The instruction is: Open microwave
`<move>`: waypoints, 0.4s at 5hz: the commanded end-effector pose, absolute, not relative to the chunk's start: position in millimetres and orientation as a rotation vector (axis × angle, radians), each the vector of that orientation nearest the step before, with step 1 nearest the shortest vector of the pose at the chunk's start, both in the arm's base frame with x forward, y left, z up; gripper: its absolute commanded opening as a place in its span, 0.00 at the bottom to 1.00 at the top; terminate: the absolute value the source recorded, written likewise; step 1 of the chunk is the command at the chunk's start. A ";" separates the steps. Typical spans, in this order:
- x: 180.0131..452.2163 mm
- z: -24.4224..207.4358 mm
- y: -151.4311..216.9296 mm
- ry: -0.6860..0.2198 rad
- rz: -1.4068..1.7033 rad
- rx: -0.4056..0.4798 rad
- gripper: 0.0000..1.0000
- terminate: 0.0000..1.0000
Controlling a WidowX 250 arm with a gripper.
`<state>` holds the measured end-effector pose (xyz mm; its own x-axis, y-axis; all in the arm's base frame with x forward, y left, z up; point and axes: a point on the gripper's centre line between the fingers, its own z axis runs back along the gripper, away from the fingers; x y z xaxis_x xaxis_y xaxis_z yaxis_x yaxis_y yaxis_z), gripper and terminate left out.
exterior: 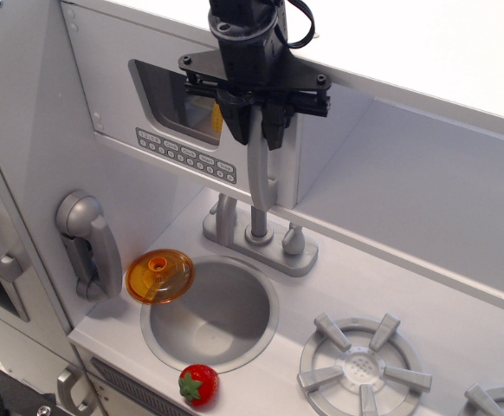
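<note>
The microwave (pixel 113 95) is the grey compartment at the upper left, with a dark window (pixel 170 100), a button row (pixel 187 156) and a tall vertical grey handle (pixel 259 178) at the door's right edge. The door looks flush with the cabinet. My black gripper (pixel 256 132) comes down from above, and its two fingers are closed on the upper part of the handle, one on each side. The top of the handle is hidden behind the gripper.
A doorless grey shelf recess (pixel 408 191) lies right of the handle. Below are a faucet (pixel 261 238), a sink (pixel 210 314), an orange lid (pixel 158 276), a strawberry (pixel 198 383), a wall phone (pixel 87 243) and a burner (pixel 362 364).
</note>
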<state>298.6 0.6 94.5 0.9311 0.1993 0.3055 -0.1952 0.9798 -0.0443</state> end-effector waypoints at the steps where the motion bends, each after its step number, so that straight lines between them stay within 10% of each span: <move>1: 254.3 107.5 12.4 -0.314 0.157 -0.020 0.00 0.00; 2: 229.5 114.1 28.0 -0.259 0.115 -0.002 0.00 0.00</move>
